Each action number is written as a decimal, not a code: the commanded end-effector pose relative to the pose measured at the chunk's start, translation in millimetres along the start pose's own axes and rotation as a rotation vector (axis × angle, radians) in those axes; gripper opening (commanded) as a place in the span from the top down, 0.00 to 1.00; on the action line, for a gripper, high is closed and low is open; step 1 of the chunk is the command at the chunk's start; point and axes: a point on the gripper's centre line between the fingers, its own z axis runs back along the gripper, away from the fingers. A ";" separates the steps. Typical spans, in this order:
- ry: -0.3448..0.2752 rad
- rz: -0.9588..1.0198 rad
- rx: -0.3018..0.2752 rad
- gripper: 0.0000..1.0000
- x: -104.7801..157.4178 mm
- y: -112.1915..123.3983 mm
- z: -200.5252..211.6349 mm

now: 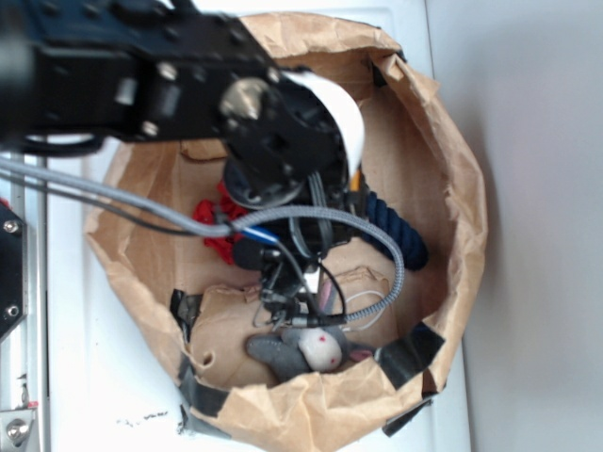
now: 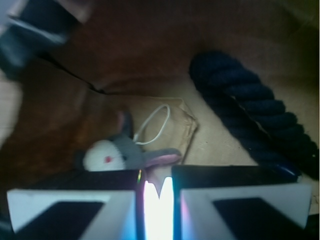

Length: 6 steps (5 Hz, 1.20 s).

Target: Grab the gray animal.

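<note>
The gray animal (image 1: 306,350) lies on the floor of a brown paper bag (image 1: 464,188), against its near wall, pale belly and red dot facing up. In the wrist view the gray animal (image 2: 117,152) sits just ahead of the fingers, left of centre, and its pink-lined ear lies ahead of the narrow gap between them. My gripper (image 1: 292,315) hangs straight down onto the toy. The gripper (image 2: 159,200) has its jaws drawn close together, with no part of the toy pinched between them. A thin white tail loop (image 2: 155,122) curls behind the toy.
A thick dark blue rope (image 1: 396,231) lies along the bag's right side, shown as the rope (image 2: 255,115) right of the fingers. A red cloth wad (image 1: 215,221) sits at the left under the arm. Black tape (image 1: 410,350) patches the bag's rim. The bag walls stand close around.
</note>
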 end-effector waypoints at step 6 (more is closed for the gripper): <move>0.146 -0.295 -0.101 0.00 -28.1 -55.7 -90.3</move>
